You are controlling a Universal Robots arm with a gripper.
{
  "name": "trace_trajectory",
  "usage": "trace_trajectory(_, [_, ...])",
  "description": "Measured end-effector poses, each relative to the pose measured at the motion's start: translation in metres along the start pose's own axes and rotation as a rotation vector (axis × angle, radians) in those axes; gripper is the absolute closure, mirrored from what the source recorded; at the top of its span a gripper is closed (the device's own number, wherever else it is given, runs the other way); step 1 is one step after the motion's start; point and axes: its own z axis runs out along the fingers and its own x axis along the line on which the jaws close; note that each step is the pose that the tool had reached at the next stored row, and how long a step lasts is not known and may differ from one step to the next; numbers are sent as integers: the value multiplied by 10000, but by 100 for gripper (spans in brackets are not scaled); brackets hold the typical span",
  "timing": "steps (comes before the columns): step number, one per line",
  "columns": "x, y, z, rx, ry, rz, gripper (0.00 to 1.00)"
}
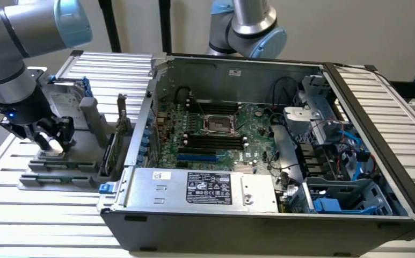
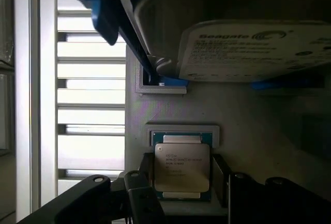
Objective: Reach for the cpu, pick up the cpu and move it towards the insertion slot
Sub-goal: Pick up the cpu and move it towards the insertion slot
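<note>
- Straddling the cpu (image 2: 182,162), the hand (image 2: 183,175) is closed on it.
- The cpu lies flat in a grey holder (image 2: 181,129), its print partly legible.
- Label on the hard drive (image 2: 248,48) nearby reads "Seagate".
- Well apart, the insertion slot (image 1: 218,124) sits inside the case (image 1: 264,226).

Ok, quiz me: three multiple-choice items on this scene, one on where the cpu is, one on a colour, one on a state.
1. The cpu lies:
A) inside the computer case
B) atop the hard drive
C) in the grey holder beside the case

2. The hard drive's rails are:
A) blue
B) red
C) yellow

3. The computer case is:
A) shut
B) open
C) upside down

Key:
C, the chip sits in the holder under the pincer.
A, blue rails flank the Seagate drive.
B, the motherboard shows.
</note>
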Motion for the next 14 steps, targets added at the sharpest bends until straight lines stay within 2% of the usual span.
trace_trajectory(7, [0,1,-10,-2,49,3,46])
trace_trajectory(14, [-7,6,-96,0,151,9,46])
